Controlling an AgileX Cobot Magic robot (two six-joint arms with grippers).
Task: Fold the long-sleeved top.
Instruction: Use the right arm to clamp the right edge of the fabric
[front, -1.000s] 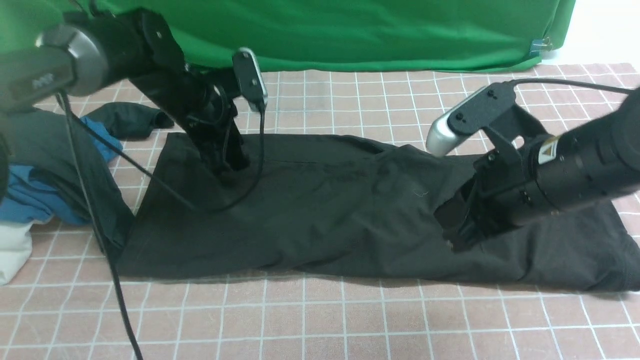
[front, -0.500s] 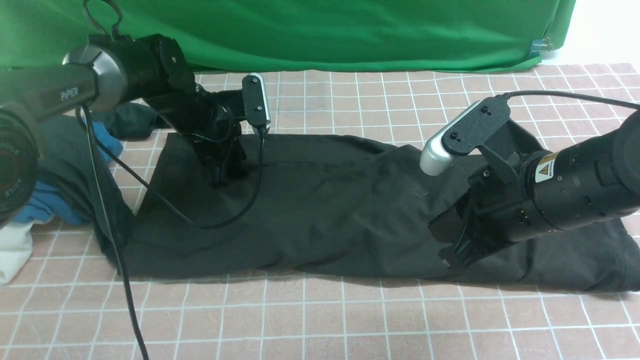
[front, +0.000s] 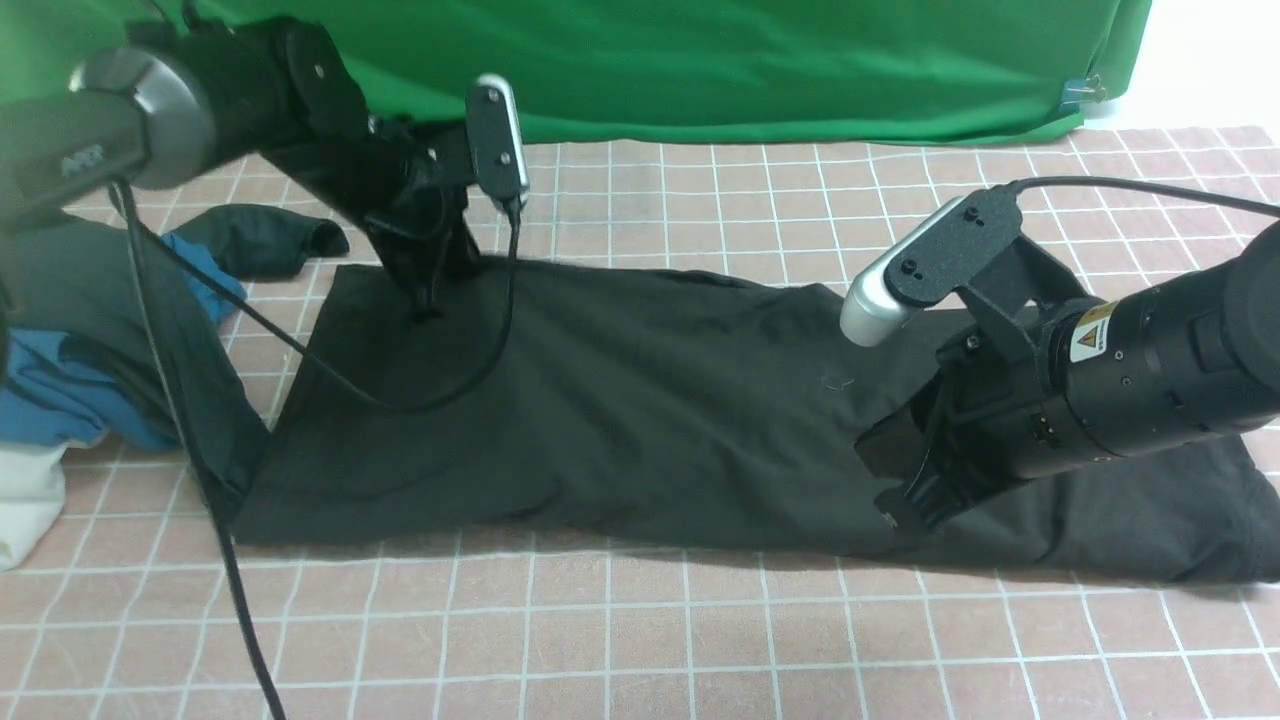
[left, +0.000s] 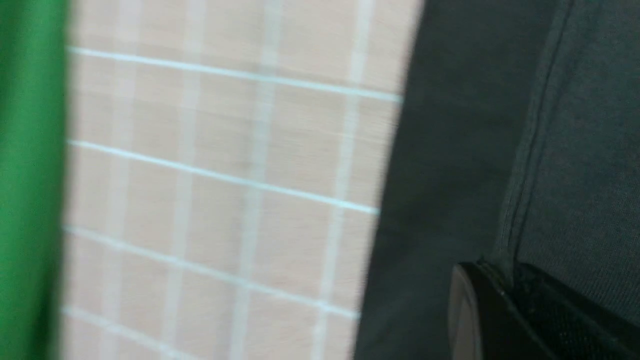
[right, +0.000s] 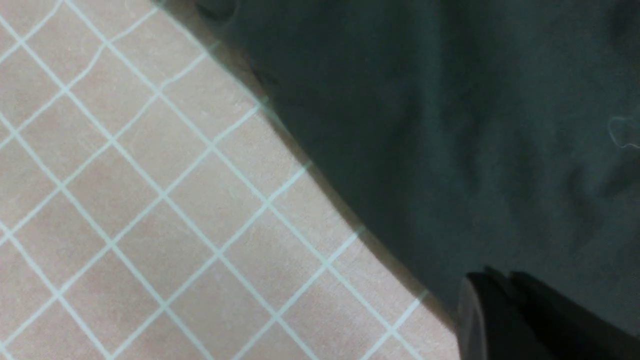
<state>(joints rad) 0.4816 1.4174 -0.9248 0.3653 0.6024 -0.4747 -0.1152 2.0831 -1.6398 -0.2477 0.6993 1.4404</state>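
Note:
The long-sleeved top (front: 640, 400) is black and lies in a long band across the pink checked tablecloth (front: 640, 640). My left gripper (front: 428, 305) is shut on the top's far edge near its left end. In the left wrist view a seam of the top (left: 575, 150) runs in between the closed jaws of the left gripper (left: 507, 275). My right gripper (front: 900, 512) is shut on nothing, above the top toward the right. The right wrist view shows the right gripper (right: 502, 282) closed in the air above the top (right: 450, 125).
A heap of clothes sits at the left edge: a dark grey garment (front: 90, 290), blue cloth (front: 60, 400) and white cloth (front: 25, 500). A dark sleeve-like piece (front: 260, 240) lies behind it. A green backdrop (front: 700, 60) closes the far side. The left arm's cable (front: 200, 470) hangs over the top.
The left gripper has shut on the top's far edge and drawn it back and up, smoothing the cloth. The right gripper has shifted slightly toward the near edge.

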